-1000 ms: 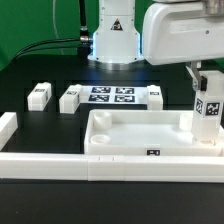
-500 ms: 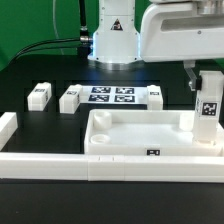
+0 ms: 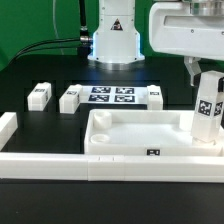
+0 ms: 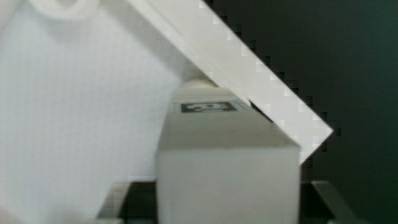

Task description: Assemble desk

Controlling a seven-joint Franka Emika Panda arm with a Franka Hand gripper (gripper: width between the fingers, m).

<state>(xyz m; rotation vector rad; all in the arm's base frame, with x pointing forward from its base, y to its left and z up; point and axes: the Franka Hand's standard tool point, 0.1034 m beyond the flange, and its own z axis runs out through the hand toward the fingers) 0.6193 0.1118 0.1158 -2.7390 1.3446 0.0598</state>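
The white tray-like tabletop (image 3: 140, 128) lies rim up near the front of the table. My gripper (image 3: 205, 80) is shut on a white square leg (image 3: 209, 112) with a tag. It holds the leg almost upright, slightly tilted, at the tray's corner on the exterior view's right. In the wrist view the leg (image 4: 222, 165) fills the space between my fingers (image 4: 329, 203), with the tabletop (image 4: 80, 120) and its rim (image 4: 249, 75) behind it. Two loose legs (image 3: 40, 95) (image 3: 70, 99) lie at the left. A third leg (image 3: 154, 96) lies beside the marker board.
The marker board (image 3: 112, 96) lies behind the tray. A long white border rail (image 3: 60, 165) runs along the front, and a short one (image 3: 8, 128) stands at the left. The robot base (image 3: 112, 40) is at the back.
The arm and the held leg have hardly shifted, but the leg now leans a little. The other parts have not moved.
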